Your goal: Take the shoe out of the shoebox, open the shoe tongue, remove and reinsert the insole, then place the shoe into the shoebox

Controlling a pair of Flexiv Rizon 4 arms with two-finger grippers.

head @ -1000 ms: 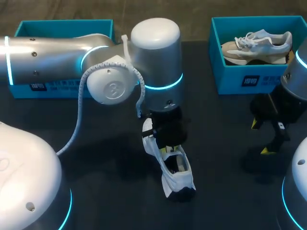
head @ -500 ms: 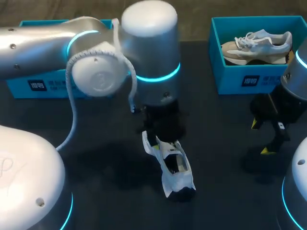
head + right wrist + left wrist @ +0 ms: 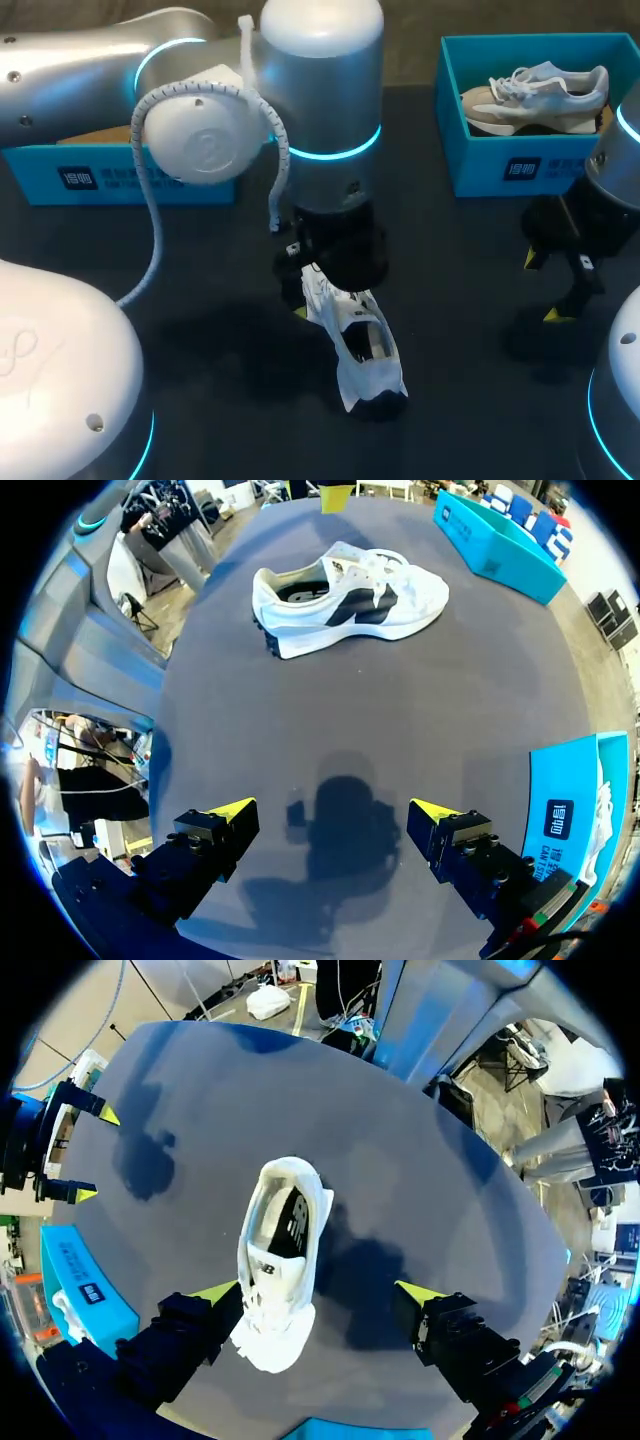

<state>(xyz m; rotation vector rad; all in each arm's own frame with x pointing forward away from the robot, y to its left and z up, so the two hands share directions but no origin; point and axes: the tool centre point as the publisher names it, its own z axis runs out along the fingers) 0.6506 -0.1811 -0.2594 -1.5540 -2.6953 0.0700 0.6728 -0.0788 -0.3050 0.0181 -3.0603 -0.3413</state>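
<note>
A white shoe [image 3: 363, 348] with a black logo stands upright on the dark table [image 3: 200, 300], its collar facing up. My left gripper [image 3: 330, 264] hangs just above one end of it. In the left wrist view the shoe [image 3: 275, 1260] lies between the open fingers [image 3: 214, 1292], close to one of them, with my left gripper [image 3: 318, 1292] gripping nothing. My right gripper [image 3: 548, 286] stands open over bare table at the right. Ahead of the right gripper [image 3: 333, 810] is the same shoe [image 3: 350, 595]. One blue shoebox [image 3: 130, 172] sits at the back left, largely hidden by my left arm.
A second blue box [image 3: 530, 160] at the back right holds a beige and white shoe [image 3: 535, 95]; its wall [image 3: 572, 805] shows beside my right gripper. Bare table lies between the white shoe and my right gripper.
My left gripper has opened and let go of the shoe, which now rests on the table. The left arm has shifted slightly. My right arm has not moved.
</note>
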